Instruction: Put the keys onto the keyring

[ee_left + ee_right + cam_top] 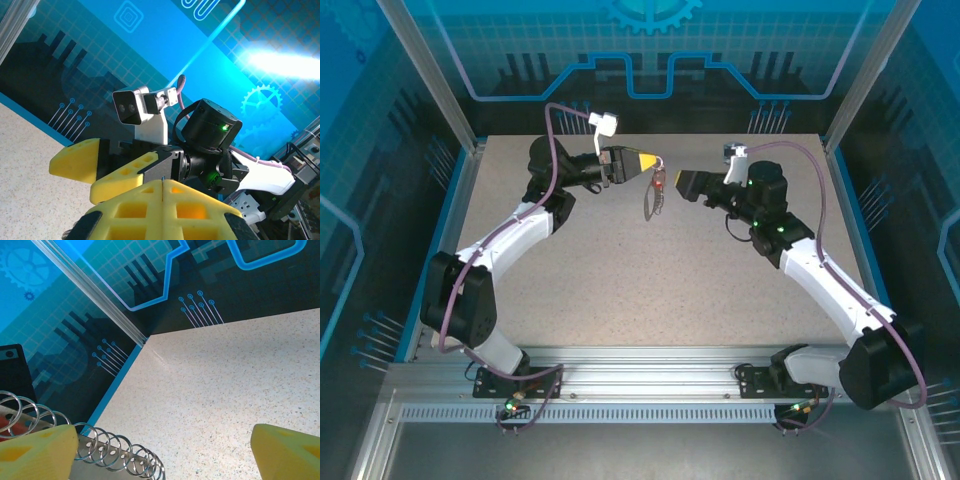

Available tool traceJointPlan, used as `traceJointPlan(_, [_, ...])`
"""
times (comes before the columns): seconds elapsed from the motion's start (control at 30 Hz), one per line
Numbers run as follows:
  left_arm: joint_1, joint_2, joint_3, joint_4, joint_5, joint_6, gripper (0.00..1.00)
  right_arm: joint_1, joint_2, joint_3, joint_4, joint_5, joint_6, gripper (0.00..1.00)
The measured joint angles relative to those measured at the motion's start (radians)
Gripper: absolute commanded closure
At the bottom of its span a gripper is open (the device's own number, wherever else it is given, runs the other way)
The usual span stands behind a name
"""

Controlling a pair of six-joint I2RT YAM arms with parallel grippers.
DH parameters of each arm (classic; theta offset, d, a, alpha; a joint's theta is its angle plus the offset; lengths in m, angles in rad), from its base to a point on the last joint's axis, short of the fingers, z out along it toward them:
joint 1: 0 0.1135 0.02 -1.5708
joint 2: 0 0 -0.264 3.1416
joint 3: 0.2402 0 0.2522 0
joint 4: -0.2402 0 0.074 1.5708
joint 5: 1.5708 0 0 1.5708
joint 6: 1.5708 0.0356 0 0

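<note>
Fingers (190, 210) of the left gripper (648, 160) pressed shut, pinching the top of the keyring (651, 203), which dangles above mid-table (620, 290). Red-headed key (661, 183) against the loop just below the pinch; whether threaded, impossible to tell. Right gripper (680, 184) just beside it, fingers (40, 452) spread wide, gripping nothing. Silver coil (120, 455) close by one pad.
</note>
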Motion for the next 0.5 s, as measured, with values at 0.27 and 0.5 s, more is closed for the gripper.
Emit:
traceJointPlan(0.27, [0.0, 0.0, -0.006, 0.005, 0.0, 0.0, 1.0, 0.001, -0.016, -0.079, 0.07, 0.014, 0.006, 0.13])
traceJointPlan(0.5, [0.0, 0.0, -0.007, 0.016, 0.0, 0.0, 1.0, 0.001, -0.049, -0.106, 0.104, -0.062, -0.013, 0.16])
